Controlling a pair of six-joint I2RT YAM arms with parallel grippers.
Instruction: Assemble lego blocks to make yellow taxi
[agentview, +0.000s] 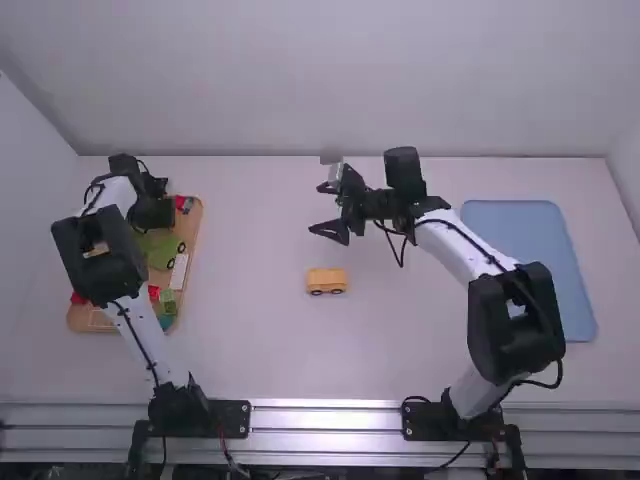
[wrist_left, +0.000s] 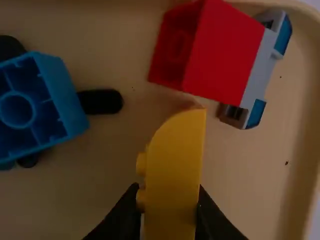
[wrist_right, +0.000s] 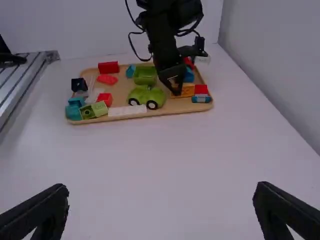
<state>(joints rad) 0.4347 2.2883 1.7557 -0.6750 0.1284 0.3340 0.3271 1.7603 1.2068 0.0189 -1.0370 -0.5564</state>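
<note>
My left gripper (wrist_left: 167, 212) pinches a yellow block (wrist_left: 175, 170), with the car (agentview: 327, 279) well off to its right and nearer my right gripper (agentview: 316, 208), fingers spread.

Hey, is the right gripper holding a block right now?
No, the right gripper has its fingers spread wide with nothing between them.

Soft light on the flat white table (agentview: 250, 350), glare on the silvery metal rail (agentview: 325, 418) beside it; left wrist view dim.
</note>
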